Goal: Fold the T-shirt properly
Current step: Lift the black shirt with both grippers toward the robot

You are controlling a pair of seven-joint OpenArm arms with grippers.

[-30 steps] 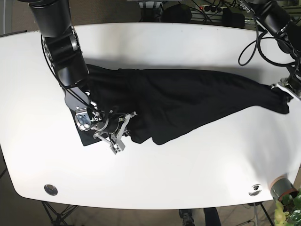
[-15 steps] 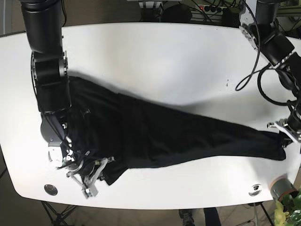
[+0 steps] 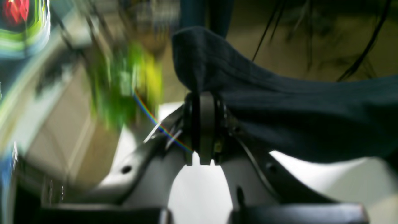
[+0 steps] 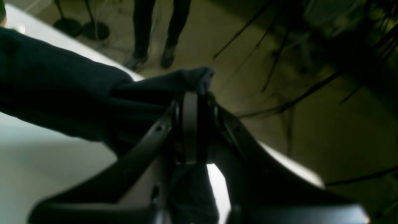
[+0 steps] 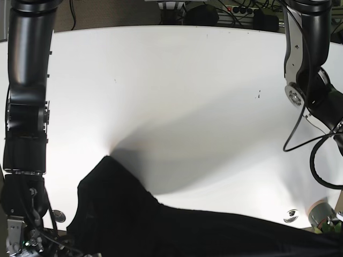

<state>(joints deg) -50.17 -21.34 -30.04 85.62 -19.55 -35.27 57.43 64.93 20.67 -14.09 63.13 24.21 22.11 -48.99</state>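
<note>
Both arms reach high past table (image 5: pixel 177 80) front edge; left gripper (image 3: pixel 203 130) and right gripper (image 4: pixel 191 127) each pinch T-shirt (image 5: pixel 161 227) fabric.

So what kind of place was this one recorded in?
Probably a robotics lab or workshop, not a home: a white table on stand legs, cables and a power strip on the floor behind it, and two arms holding a dark T-shirt.
</note>
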